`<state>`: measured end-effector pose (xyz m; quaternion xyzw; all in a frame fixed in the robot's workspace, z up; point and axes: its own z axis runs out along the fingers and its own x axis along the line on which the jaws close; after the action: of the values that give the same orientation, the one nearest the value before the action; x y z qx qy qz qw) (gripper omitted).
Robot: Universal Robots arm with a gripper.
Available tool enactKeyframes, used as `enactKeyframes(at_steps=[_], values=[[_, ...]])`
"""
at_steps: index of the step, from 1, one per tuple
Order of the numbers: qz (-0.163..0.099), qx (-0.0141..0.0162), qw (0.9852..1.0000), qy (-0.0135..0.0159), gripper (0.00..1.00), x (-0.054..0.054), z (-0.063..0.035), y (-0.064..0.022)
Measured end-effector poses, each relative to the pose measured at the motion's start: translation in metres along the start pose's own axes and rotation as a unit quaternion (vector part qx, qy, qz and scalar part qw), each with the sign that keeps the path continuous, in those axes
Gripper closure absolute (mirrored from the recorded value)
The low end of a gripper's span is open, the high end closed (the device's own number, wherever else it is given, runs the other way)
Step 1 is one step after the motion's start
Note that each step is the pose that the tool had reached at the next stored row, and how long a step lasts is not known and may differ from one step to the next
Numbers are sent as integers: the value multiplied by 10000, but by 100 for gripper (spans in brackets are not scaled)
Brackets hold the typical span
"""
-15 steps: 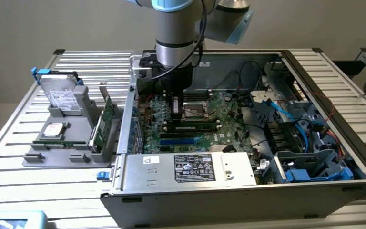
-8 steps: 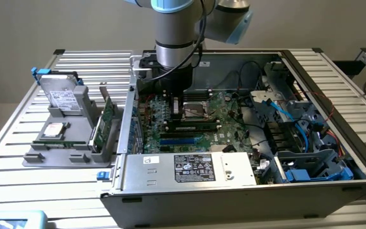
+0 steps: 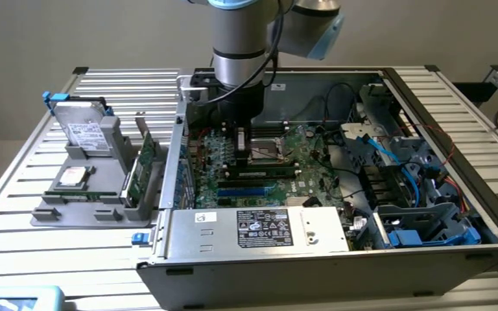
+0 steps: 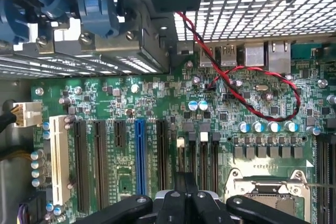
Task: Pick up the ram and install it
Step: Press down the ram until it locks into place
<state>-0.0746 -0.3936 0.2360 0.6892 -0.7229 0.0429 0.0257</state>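
Note:
In the exterior view a slim green stick with black chips, the ram (image 3: 262,173), lies along a memory slot on the motherboard (image 3: 305,146) inside the open computer case. My gripper (image 3: 246,154) reaches straight down into the case, its tips at the ram's end on the exterior view's left. I cannot tell whether they touch it. In the wrist view the black fingers (image 4: 202,205) are pressed together with nothing between them, so my gripper (image 4: 184,203) is shut over the board's memory slots.
A blue expansion slot runs beside the ram. The power supply (image 3: 258,227) fills the case's near side, with a drive cage and blue cables (image 3: 404,175) on the exterior view's right. Outside, a grey holder (image 3: 80,197) carries a hard drive (image 3: 85,129) and a green card (image 3: 145,162).

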Motion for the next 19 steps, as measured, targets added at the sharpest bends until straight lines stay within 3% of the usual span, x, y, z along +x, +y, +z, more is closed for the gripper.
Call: enactKeyframes(at_steps=[9, 19], values=[[0, 0, 10000, 0, 89, 1, -95, -177], [0, 0, 10000, 0, 89, -3, -118, -319]])
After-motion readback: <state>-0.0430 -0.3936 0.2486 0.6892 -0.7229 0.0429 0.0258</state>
